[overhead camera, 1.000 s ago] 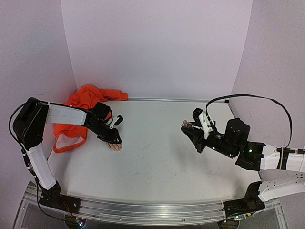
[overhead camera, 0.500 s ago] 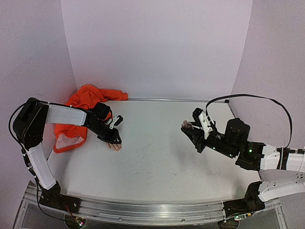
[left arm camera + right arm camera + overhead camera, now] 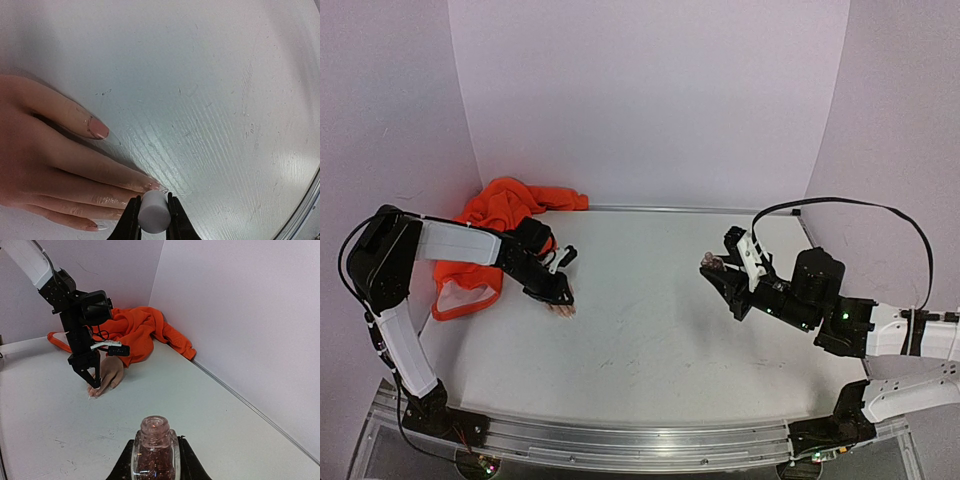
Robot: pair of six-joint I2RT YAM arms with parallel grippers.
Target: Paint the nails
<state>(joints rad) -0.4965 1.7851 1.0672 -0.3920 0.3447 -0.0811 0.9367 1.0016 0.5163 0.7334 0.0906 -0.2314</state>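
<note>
The mannequin hand (image 3: 55,165) lies flat on the table, fingers close together, its orange sleeve (image 3: 505,205) behind it at the back left. Its nails (image 3: 98,130) are long and pinkish. My left gripper (image 3: 153,220) is shut on the pale cylindrical brush cap (image 3: 152,212), whose far end sits right at the tip of one finger (image 3: 155,186). The hand also shows in the top view (image 3: 560,308) under the left gripper (image 3: 558,290). My right gripper (image 3: 155,462) is shut on the open glass bottle of reddish glitter polish (image 3: 154,450), held upright above the table at the right (image 3: 715,265).
The orange garment (image 3: 135,327) is bunched against the back left corner. A metal rail (image 3: 650,440) runs along the table's front edge. White walls close in the back and both sides.
The left gripper has shifted very slightly over the fingertips. The right arm and bottle have not moved.
</note>
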